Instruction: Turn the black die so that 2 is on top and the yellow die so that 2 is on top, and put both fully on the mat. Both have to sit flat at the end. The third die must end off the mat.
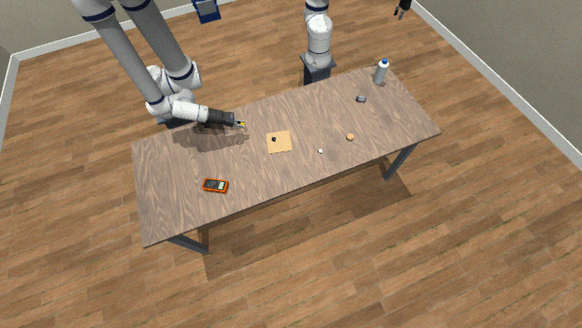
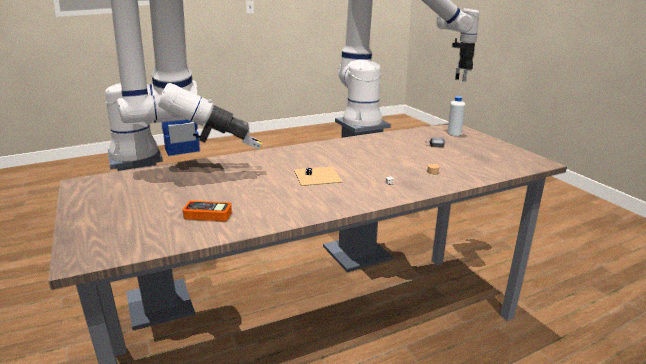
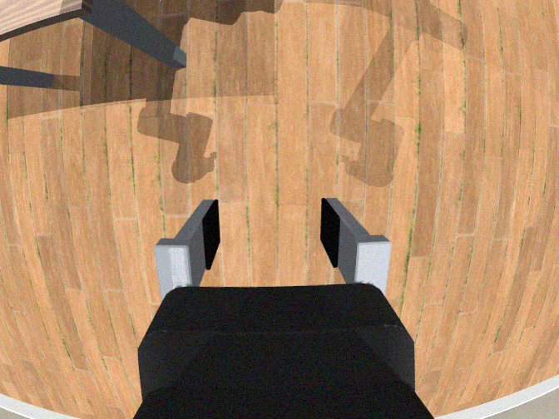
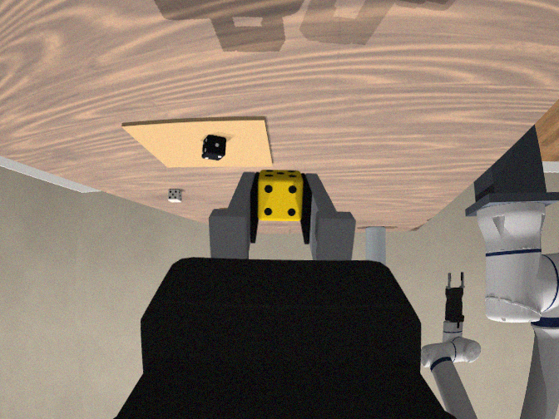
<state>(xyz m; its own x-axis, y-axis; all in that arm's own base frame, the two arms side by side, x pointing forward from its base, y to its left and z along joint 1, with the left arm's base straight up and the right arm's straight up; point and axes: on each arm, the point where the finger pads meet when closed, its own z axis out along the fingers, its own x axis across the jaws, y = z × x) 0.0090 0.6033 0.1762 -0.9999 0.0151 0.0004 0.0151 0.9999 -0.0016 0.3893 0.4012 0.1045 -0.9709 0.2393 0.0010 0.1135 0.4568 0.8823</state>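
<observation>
My right gripper (image 1: 240, 123) (image 2: 253, 143) (image 4: 279, 194) is shut on the yellow die (image 4: 279, 197). It points steeply sideways above the table's back edge, left of the mat in the top and exterior views. The yellow die's four faces the right wrist camera; its far face shows several pips. The black die (image 1: 274, 139) (image 2: 309, 171) (image 4: 214, 147) sits flat on the tan mat (image 1: 284, 146) (image 2: 325, 178) (image 4: 157, 149); its top seems to show two pips. The white die (image 1: 320, 151) (image 2: 389, 180) (image 4: 175, 194) lies off the mat. My left gripper (image 2: 461, 76) (image 3: 269, 219) is open and empty, high beyond the table.
An orange multimeter (image 1: 215, 185) (image 2: 207, 211) lies at the front left. A small round orange-tan object (image 1: 350, 137) (image 2: 433, 169), a dark grey object (image 1: 361, 98) (image 2: 437, 142) and a bottle (image 1: 380, 73) (image 2: 456, 118) stand to the right of the mat.
</observation>
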